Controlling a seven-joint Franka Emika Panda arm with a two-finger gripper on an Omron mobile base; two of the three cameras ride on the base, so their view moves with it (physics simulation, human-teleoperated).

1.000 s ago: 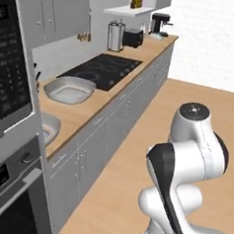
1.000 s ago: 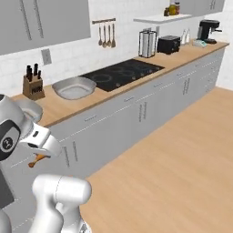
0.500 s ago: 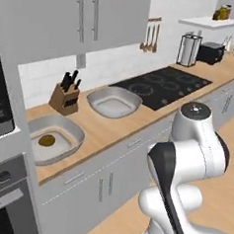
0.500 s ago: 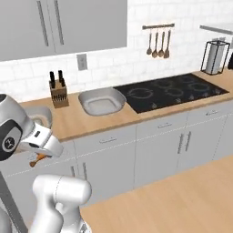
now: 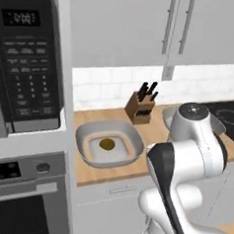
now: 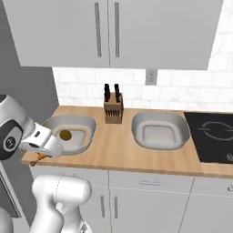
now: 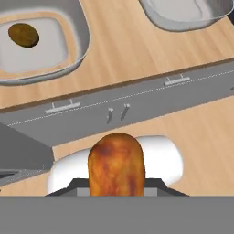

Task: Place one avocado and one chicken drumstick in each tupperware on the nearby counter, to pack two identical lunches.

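Note:
My gripper [image 6: 40,157] hangs low in front of the counter's [image 6: 119,146] left end, shut on the orange-brown chicken drumstick [image 7: 116,165], whose plump end fills the bottom of the hand view. Two light grey tupperware stand on the counter. The left tupperware [image 6: 91,125] holds one dark avocado [image 6: 66,134], also visible from the hand [image 7: 23,34] and from the left base camera [image 5: 106,144]. The right tupperware [image 6: 160,134] is empty; my arm hides most of it in the left base view.
A knife block [image 6: 113,109] stands at the tiled wall between the two containers. The black cooktop [image 6: 214,136] lies to the right. A microwave [image 5: 24,58] and an oven [image 5: 19,196] wall in the counter's left end. Grey cabinet fronts [image 7: 137,98] run below.
The whole scene has shifted: the base has swung to face the counter straight on and come closer. The gripper stays shut on the drumstick in the same place beside the arm.

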